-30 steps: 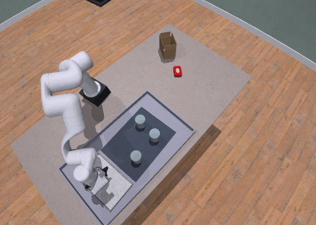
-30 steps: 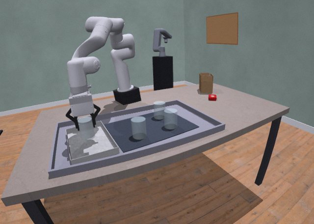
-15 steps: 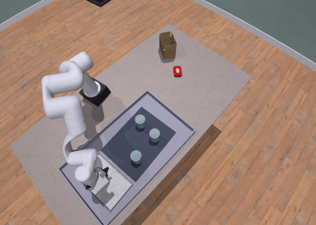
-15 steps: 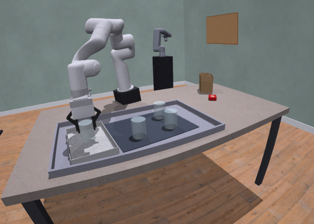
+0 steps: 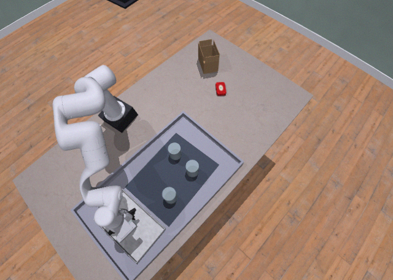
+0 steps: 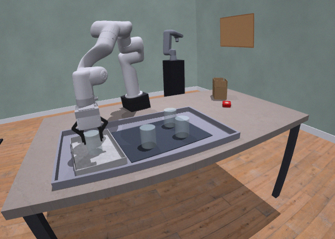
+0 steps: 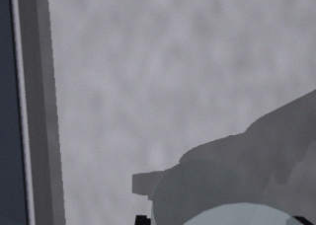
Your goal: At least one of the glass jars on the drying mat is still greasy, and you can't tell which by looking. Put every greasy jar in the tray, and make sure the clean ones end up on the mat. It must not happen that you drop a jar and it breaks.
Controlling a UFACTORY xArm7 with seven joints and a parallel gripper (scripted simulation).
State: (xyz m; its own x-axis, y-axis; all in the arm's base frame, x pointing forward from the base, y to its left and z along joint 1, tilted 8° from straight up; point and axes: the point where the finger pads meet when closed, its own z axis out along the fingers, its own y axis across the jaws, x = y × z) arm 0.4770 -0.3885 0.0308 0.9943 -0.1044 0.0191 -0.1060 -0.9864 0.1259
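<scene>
Toward the left end of the desk (image 6: 257, 117), the gripper (image 6: 91, 139) is hanging over the pale tray (image 6: 123, 157), its black fingers (image 6: 81, 134) clamped on either side of a glass jar (image 6: 92, 139); the jar is sitting upright within the tray's walls, though whether its base is touching the tray floor cannot be told. In the wrist view the jar's rim (image 7: 242, 216) is showing at the bottom edge, with the tray wall (image 7: 46, 116) running close along the left. The tray is lying inside a larger grey basin (image 6: 232, 136), just beside the dark drying mat (image 6: 194, 136). On the mat three more jars are standing upright and apart from one another: one (image 6: 147, 136) toward the desk's front edge, one (image 6: 169, 117) toward the back, one (image 6: 181, 126) to the right. The arm's black base (image 6: 143, 104) is standing behind the basin. Near the far right corner a cardboard box (image 6: 219, 88) is standing open, with a small red object (image 6: 226, 104) just beside it, both well apart from the basin. The basin's raised rim is bounding the working area on all sides.
</scene>
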